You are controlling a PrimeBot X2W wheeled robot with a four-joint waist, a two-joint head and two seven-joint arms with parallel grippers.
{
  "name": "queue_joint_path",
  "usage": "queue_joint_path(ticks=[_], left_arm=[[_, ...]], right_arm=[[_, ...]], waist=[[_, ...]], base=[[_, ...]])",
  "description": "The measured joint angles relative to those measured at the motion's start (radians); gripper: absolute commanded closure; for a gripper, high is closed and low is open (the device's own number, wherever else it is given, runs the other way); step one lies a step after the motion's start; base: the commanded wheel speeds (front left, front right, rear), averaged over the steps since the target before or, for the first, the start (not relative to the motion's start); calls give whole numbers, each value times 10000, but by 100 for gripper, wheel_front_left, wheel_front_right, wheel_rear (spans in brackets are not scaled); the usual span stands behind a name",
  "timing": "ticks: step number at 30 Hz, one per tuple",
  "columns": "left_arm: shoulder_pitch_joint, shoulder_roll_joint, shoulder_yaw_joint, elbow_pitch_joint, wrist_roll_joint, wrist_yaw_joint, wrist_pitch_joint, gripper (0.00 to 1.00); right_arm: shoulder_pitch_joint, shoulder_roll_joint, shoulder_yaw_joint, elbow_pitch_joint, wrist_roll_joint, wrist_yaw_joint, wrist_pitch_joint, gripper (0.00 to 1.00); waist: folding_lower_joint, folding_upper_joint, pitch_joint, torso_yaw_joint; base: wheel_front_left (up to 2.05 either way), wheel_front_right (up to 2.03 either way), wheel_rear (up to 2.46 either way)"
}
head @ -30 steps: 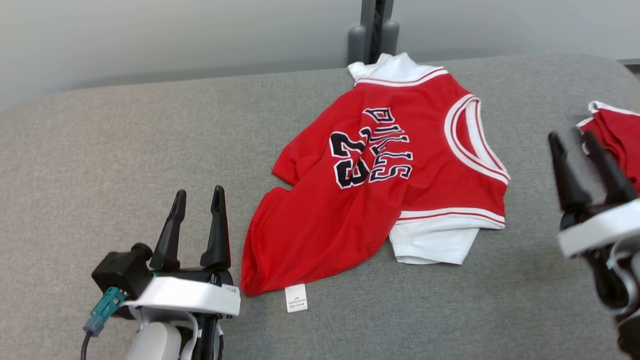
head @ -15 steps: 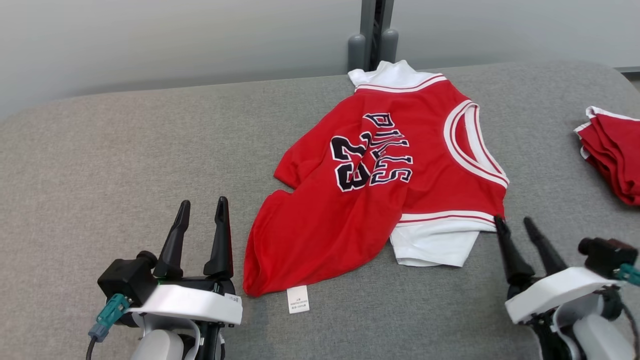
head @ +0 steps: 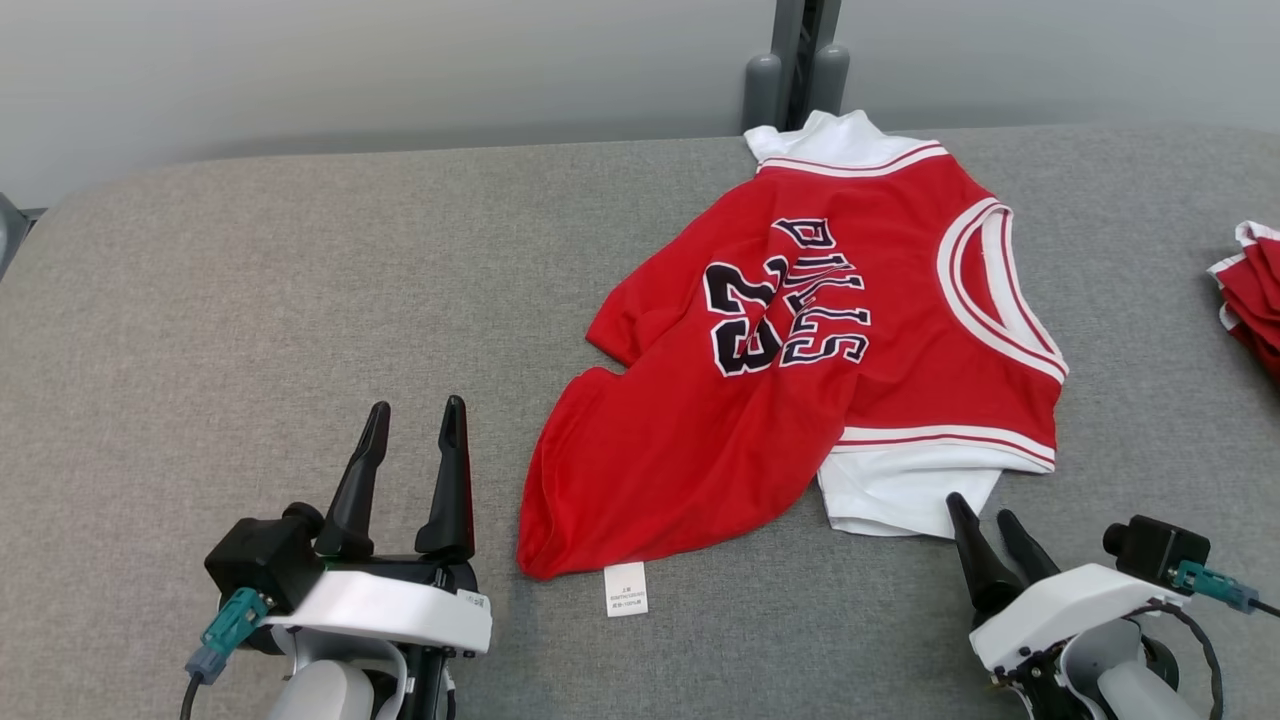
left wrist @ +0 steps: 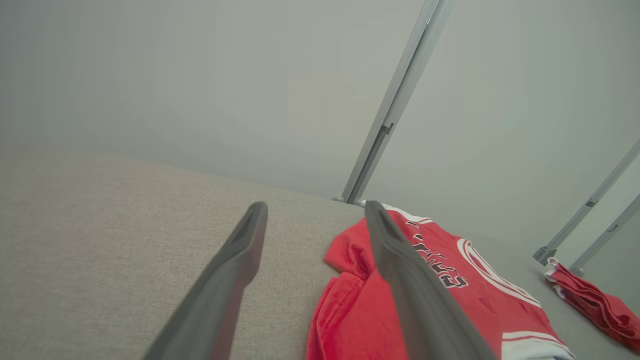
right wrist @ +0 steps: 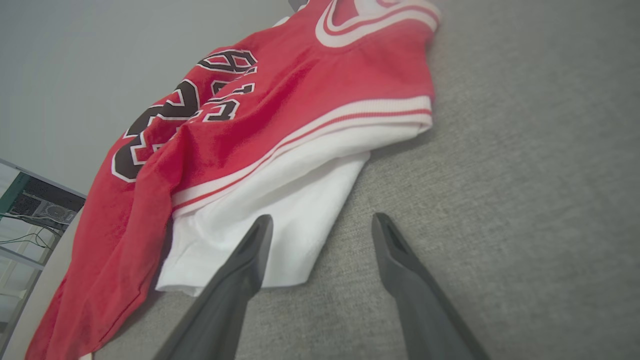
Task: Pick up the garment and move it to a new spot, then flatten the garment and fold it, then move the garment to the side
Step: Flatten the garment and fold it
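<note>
**A:** Where is the left gripper (head: 418,405) relative to the shirt (head: 700,440)?
**B:** Just left of the shirt's hem corner. Its fingers are spread and empty, pointing alongside the hem rather than at it.
**A:** And the shirt itself?
**B:** It's rumpled on the grey table (head: 250,300). Its long axis slants from that hem away to the collar on the right.
**A:** And the right gripper (head: 980,505)?
**B:** Spread and empty too, with its tips just beside the shirt's white sleeve (head: 900,490). I'd judge it the nearer arm, since the sleeve lies almost straight ahead of it.
</note>
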Motion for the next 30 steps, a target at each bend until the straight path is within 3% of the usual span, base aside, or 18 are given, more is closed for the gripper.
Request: queue_joint_path(ticks=[6, 8, 12, 19, 23, 30], left_arm=[[-20, -2, -90, -4, 10, 0, 0, 0], [-28, -2, -90, -2, 10, 4, 0, 0], [-10, 2, 6, 12, 38, 42, 0, 0], [177, 2, 107, -8, -65, 42, 0, 0], [214, -2, 90, -40, -198, 42, 0, 0], [374, -2, 35, -73, -305, 88, 0, 0]], right_arm=[[-333, -21, 384, 167, 675, 0, 52, 0], [-418, -94, 654, 146, 815, 2, 113, 100], [-523, -347, 936, 176, 989, 0, -167, 100], [-588, -1471, 965, -163, 723, 0, -332, 100], [-587, -2290, 855, -591, 332, 0, 161, 100], [-239, -2911, 278, -955, -520, 0, 1538, 100]], waist=[[0, 0, 111, 171], [0, 0, 119, 211], [0, 0, -1, 168], [0, 0, -297, -207], [0, 0, -487, -470], [0, 0, -706, -729]], base=[[0, 0, 0], [0, 0, 0], [0, 0, 0], [0, 0, 0], [0, 0, 0], [0, 0, 0]])
